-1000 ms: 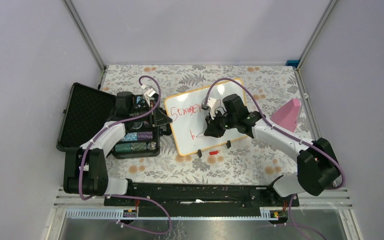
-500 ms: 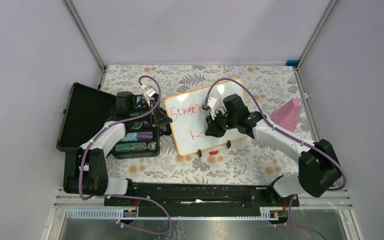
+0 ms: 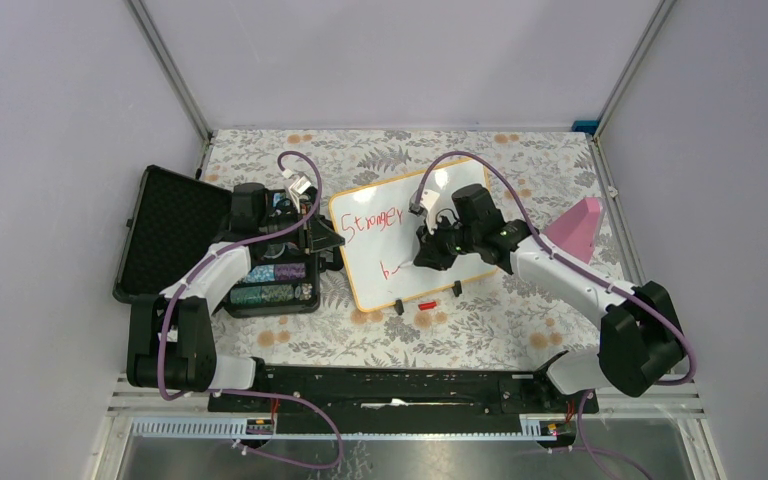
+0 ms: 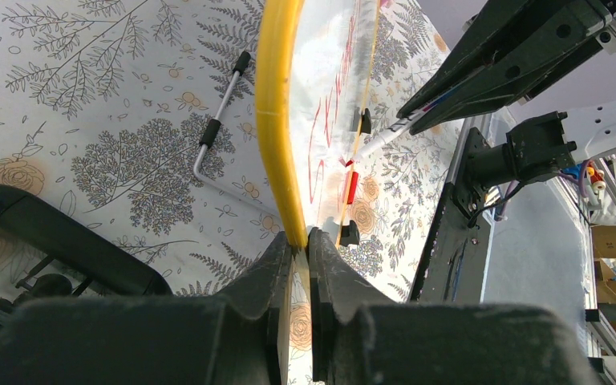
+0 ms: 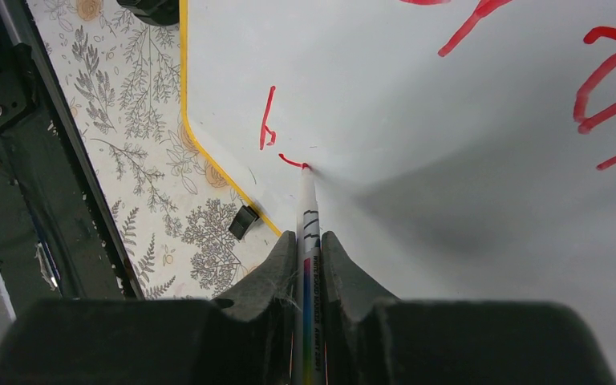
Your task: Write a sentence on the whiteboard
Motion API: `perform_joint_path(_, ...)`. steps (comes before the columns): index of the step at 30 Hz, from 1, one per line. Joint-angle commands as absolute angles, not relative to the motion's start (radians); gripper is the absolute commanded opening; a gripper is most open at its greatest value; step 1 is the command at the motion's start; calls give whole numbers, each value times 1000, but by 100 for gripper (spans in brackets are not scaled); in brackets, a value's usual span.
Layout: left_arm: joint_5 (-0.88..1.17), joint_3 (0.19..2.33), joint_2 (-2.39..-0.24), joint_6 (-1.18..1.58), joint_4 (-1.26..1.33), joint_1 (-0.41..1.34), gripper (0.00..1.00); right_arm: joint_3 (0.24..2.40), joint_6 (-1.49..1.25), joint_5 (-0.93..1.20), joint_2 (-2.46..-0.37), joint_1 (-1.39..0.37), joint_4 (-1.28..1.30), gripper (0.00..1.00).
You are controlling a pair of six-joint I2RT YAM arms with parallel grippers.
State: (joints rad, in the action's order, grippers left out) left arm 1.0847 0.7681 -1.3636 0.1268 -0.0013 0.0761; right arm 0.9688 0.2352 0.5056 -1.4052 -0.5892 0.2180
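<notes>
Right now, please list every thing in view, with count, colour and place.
whiteboard: one, white with yellow frame, centre of the table
writing: one word plus strokes, red, on the whiteboard
clip feet: two, black, whiteboard's near edge
marker: one, white, red tip on the whiteboard
small piece: one, red, by the clip feet
case: one, black, open, left of the whiteboard
chip rolls: several, purple and teal, inside the case
cone: one, pink, right of the whiteboard
bent rod: one, silver and black, beside the whiteboard
left gripper: one, black, shut on the whiteboard's edge
right gripper: one, black, shut on the marker
</notes>
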Motion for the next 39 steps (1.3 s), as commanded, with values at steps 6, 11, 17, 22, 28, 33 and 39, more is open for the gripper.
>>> perform_joint_path(6, 1063, 790, -1369, 57, 2, 80, 0, 1028, 232, 498, -1434, -579, 176, 0)
perform_joint_path(11, 1062, 791, -1371, 55, 2, 80, 0, 1023, 232, 500, -1441, -591, 176, 0)
perform_joint_path(17, 1062, 790, -1370, 55, 2, 80, 0, 1008, 239, 501, -1448, -614, 178, 0)
perform_joint_path(22, 1063, 791, -1369, 54, 2, 80, 0, 1001, 245, 501, -1449, -621, 179, 0)
perform_joint_path(28, 1063, 789, -1368, 54, 2, 80, 0, 991, 261, 497, -1451, -624, 195, 0)
perform_joint_path(33, 1061, 791, -1370, 52, 2, 80, 0, 978, 271, 498, -1444, -624, 200, 0)
perform_joint_path(39, 1060, 792, -1371, 51, 2, 80, 0, 970, 278, 501, -1439, -624, 207, 0)
